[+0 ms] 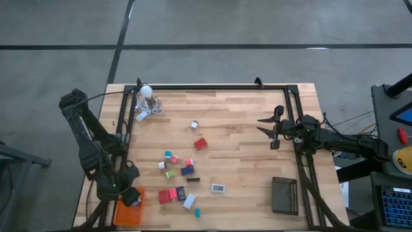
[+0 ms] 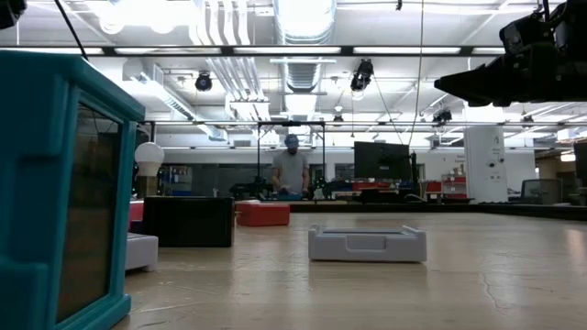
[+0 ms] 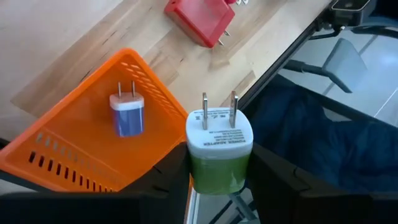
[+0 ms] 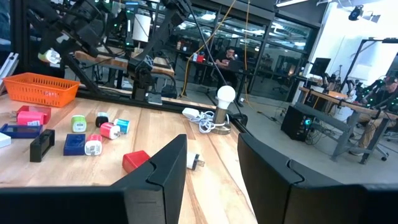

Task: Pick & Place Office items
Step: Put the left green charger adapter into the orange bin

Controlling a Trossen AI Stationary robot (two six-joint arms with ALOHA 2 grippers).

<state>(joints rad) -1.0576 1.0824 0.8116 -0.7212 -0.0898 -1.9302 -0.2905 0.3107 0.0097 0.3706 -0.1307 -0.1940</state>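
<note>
From above, the left hand [image 1: 131, 195] hangs over the ribbed orange plastic tray [image 1: 122, 215] at the wooden desk's [image 1: 238, 122] near-left corner, while small coloured blocky office pieces [image 1: 177, 174] lie scattered mid-desk. The left wrist view shows that hand pinching a green-and-white plug adapter [image 3: 219, 151], with a blue-and-white plug adapter [image 3: 127, 114] lying in the tray. The right wrist view shows the right hand [image 4: 208, 165] spread and holding nothing, above the desk.

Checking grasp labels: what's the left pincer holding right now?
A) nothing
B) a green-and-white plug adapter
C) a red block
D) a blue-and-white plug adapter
B: the left pincer is shut on the green-and-white plug adapter, beside the orange tray, where the blue-and-white adapter lies.
</note>
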